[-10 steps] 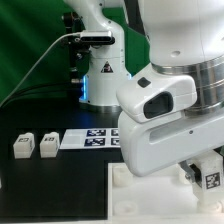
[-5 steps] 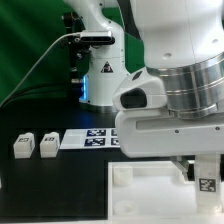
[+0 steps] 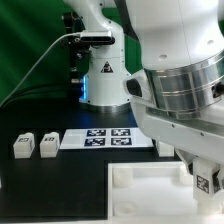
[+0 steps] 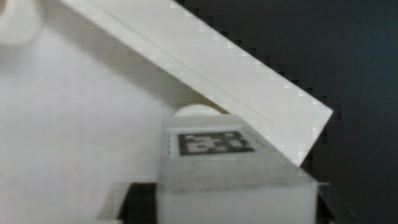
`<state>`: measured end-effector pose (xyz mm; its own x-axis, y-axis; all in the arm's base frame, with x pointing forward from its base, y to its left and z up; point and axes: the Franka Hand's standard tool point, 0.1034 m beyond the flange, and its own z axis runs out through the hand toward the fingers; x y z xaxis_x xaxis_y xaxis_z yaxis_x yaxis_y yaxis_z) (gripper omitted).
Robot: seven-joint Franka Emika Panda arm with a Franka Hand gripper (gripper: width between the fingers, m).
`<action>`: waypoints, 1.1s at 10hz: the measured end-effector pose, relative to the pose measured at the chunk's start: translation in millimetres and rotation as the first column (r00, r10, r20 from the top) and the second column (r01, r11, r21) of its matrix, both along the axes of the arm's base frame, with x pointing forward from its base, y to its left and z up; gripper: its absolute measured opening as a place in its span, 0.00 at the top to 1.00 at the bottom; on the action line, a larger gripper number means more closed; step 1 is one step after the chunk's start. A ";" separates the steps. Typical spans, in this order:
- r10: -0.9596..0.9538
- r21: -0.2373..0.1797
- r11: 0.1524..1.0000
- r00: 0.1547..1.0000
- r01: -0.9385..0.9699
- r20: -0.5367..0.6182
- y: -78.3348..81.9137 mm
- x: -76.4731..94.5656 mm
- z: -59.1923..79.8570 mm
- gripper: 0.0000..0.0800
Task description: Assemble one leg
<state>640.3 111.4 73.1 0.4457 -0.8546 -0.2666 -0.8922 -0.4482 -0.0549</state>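
Note:
My gripper (image 3: 203, 176) is shut on a leg (image 3: 203, 183), a small white block with a black-and-white tag, at the exterior view's lower right. It holds the leg upright over the near right corner of the wide white square base (image 3: 145, 190). In the wrist view the leg (image 4: 217, 150) sits between my dark fingers (image 4: 139, 200), its far end at a round socket of the base (image 4: 71, 130) beside the base's raised rim (image 4: 231, 70). Whether the leg is seated in the socket is hidden. Two more legs (image 3: 22, 146) (image 3: 47, 146) lie on the table at the left.
The marker board (image 3: 105, 138) lies behind the base. The arm's white pedestal (image 3: 103, 75) stands at the back. A cable (image 3: 40, 60) hangs at the back left. The arm's large body covers the right part of the scene.
The wrist has turned and its housing has swung to the right, uncovering more of the marker board. The held leg has stayed nearly in place over the base's corner.

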 end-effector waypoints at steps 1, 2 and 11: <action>-0.175 0.003 0.985 0.985 0.175 -0.008 0.9 -2.1 -0.7 0.63; -0.301 0.000 0.954 0.954 0.301 -0.006 6.3 -8.2 -1.7 0.63; 0.400 -0.018 0.916 0.908 -0.401 0.124 22.7 -12.7 4.6 0.19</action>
<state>627.6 134.1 77.7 0.7795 -0.5955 -0.1941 -0.6240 -0.7654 -0.1576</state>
